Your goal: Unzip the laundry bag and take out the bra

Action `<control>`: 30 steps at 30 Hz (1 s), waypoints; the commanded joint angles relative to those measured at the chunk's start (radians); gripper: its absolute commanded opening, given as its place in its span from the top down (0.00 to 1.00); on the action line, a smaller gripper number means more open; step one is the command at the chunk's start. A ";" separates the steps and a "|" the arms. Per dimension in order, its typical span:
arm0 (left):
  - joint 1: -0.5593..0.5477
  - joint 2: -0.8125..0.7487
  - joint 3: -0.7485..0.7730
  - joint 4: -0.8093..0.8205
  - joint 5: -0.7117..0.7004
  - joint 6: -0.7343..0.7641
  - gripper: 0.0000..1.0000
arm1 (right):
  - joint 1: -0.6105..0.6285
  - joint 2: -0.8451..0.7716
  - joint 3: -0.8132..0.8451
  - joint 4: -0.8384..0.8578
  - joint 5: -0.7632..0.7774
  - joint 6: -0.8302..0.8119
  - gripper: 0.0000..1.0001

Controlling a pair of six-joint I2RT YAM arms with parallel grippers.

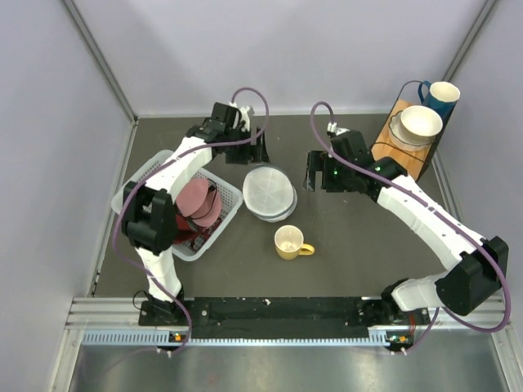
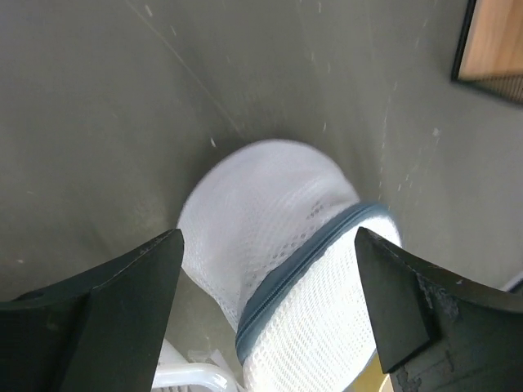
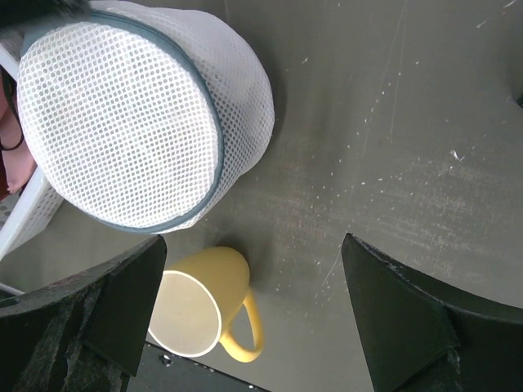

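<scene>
The laundry bag [image 1: 269, 192] is a round white mesh pod lying flat mid-table, with a grey-blue zipper band around its rim. It shows in the left wrist view [image 2: 286, 253] and in the right wrist view [image 3: 135, 114]. The zipper [image 2: 306, 253] looks closed. The bra is hidden; none shows outside the bag. My left gripper [image 1: 256, 152] is open just behind the bag, its fingers [image 2: 122, 302] either side of it in view. My right gripper [image 1: 313, 175] is open and empty, right of the bag, above bare table.
A yellow mug [image 1: 290, 242] stands in front of the bag and shows in the right wrist view [image 3: 200, 306]. A white lattice basket [image 1: 147, 175] with dark red items sits to the left. A wooden tray [image 1: 400, 147] with a white bowl [image 1: 420, 123] and a blue mug [image 1: 441, 96] stands back right.
</scene>
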 commanded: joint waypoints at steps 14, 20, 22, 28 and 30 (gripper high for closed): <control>0.039 0.021 0.073 0.129 0.342 -0.308 1.00 | 0.019 0.034 0.034 0.039 -0.030 -0.010 0.10; 0.061 -0.100 -0.266 0.760 0.315 -0.750 1.00 | 0.027 0.048 0.071 0.038 -0.024 -0.004 0.10; 0.076 -0.108 -0.311 0.832 0.303 -0.807 1.00 | 0.027 0.040 0.076 0.038 -0.018 -0.009 0.10; 0.108 -0.190 -0.490 0.717 0.231 -0.793 0.59 | 0.027 0.031 0.045 0.039 0.002 -0.017 0.10; 0.107 -0.215 -0.467 0.636 0.202 -0.693 0.47 | 0.027 0.055 0.036 0.048 -0.016 0.005 0.09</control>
